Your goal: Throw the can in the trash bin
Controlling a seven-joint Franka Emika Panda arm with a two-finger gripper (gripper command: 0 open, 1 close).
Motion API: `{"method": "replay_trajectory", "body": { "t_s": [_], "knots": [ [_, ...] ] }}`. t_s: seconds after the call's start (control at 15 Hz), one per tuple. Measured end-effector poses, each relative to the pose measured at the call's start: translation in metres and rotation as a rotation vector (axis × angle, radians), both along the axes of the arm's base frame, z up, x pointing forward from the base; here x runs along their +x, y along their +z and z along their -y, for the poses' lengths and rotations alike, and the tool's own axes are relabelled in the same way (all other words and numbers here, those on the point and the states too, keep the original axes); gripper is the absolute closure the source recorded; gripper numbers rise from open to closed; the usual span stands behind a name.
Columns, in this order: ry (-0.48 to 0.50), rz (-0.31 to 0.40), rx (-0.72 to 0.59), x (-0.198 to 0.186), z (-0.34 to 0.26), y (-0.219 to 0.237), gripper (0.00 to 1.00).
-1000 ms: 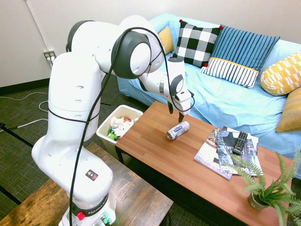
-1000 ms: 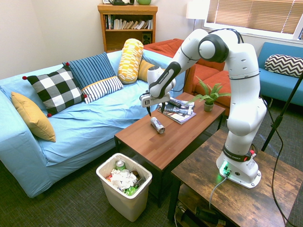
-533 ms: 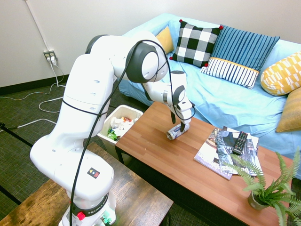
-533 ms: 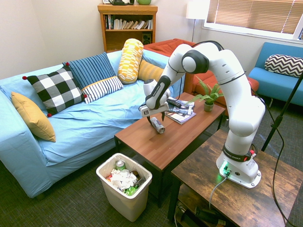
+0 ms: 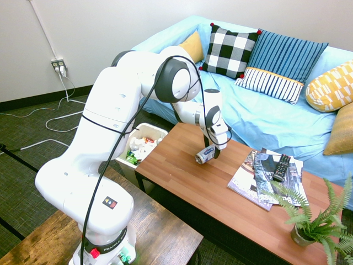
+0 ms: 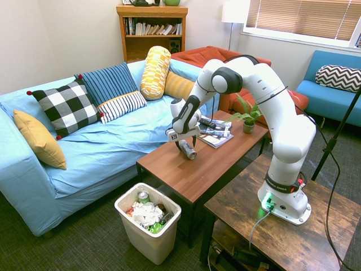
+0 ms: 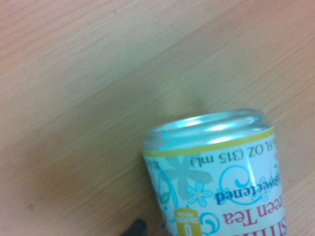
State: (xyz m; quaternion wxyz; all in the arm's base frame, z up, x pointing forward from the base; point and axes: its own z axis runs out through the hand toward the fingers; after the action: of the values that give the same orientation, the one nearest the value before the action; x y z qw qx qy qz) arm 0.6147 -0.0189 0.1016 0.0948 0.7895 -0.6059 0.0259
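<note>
I have the gripper (image 5: pixel 210 152) down low on the bench (image 5: pixel 182 182), right at the can (image 5: pixel 204 155). The can lies on its side on the wood. Its long way runs across the line between the two fingers, so the fingers sit one on each side of its round body. That is the way I want it for a pinch.

The fingers are wide apart, with the can in the gap between them. They do not press on it yet. The can seems to rest on the bench, not lifted.

In the wrist view the can (image 7: pixel 216 177) fills the near part of the picture, straight under the gripper. I see its shiny rim and the words on its label. Bare wood is past its end.

The trash bin (image 6: pixel 148 221) is on the floor, well apart from the gripper. It sits lower than the bench, past the bench's short end, away from the sofa (image 6: pixel 84 152) pillows. It already has litter in it.

I think the next job is to squeeze the can, lift it, and carry it out over the bench's end to the bin. The can is round, so it could roll or slip if my pinch is off its middle.
</note>
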Motion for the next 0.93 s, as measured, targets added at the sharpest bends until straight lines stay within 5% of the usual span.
{"method": "replay_trajectory", "body": {
  "t_s": [0.93],
  "knots": [
    [0.023,0.038,0.032,0.012,-0.002,0.023,1.0]
  ]
}}
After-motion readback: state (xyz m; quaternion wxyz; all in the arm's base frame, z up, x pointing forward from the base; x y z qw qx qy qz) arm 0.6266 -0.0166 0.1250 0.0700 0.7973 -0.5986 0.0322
